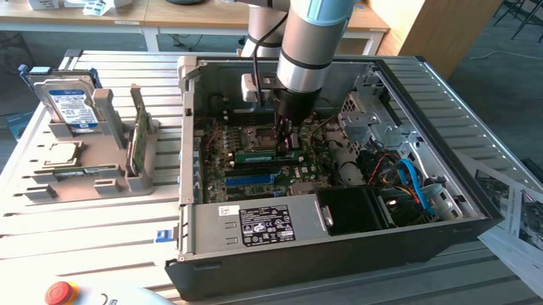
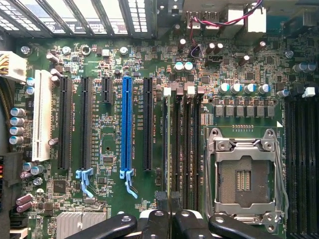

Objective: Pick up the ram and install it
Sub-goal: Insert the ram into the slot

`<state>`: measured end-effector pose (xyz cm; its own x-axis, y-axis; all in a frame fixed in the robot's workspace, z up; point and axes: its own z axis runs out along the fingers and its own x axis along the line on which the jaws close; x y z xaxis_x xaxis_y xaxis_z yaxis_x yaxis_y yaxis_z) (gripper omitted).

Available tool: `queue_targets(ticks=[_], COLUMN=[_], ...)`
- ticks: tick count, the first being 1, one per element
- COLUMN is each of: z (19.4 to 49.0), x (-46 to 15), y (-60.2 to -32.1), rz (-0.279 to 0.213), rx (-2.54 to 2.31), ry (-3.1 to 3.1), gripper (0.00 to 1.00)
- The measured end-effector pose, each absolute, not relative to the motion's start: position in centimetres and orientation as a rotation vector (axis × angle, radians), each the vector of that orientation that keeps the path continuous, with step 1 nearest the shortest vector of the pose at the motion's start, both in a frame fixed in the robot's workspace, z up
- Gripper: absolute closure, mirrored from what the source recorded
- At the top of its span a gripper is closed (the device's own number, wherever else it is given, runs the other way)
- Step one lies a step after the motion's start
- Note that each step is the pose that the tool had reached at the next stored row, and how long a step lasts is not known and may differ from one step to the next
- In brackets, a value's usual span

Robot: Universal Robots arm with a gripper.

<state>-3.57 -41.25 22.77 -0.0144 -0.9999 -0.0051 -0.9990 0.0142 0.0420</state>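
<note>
The ram (image 1: 259, 154) is a narrow green stick standing on edge on the motherboard inside the open computer case (image 1: 339, 257). My gripper (image 1: 285, 141) reaches straight down into the case and is shut on the ram's top edge. In the wrist view the ram (image 2: 166, 149) shows edge-on as a thin line along the outermost black memory slot, beside the other memory slots (image 2: 185, 149). It runs in between my gripper's (image 2: 170, 221) black fingers (image 2: 155, 221). How deep the ram sits in the slot I cannot tell.
The CPU socket (image 2: 244, 174) lies beside the memory slots, with a blue expansion slot (image 2: 126, 124) on the other side. At the exterior view's left, a grey stand holds a hard drive (image 1: 68, 105) and a green card (image 1: 137, 136). A red button (image 1: 60, 292) sits at the front.
</note>
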Motion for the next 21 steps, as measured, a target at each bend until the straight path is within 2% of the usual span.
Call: queue_targets(ticks=[21], z=[22.38], x=[-3.6], y=[-41.23], rz=[-0.052], rx=[2.187], ry=[-2.219], gripper=[0.88])
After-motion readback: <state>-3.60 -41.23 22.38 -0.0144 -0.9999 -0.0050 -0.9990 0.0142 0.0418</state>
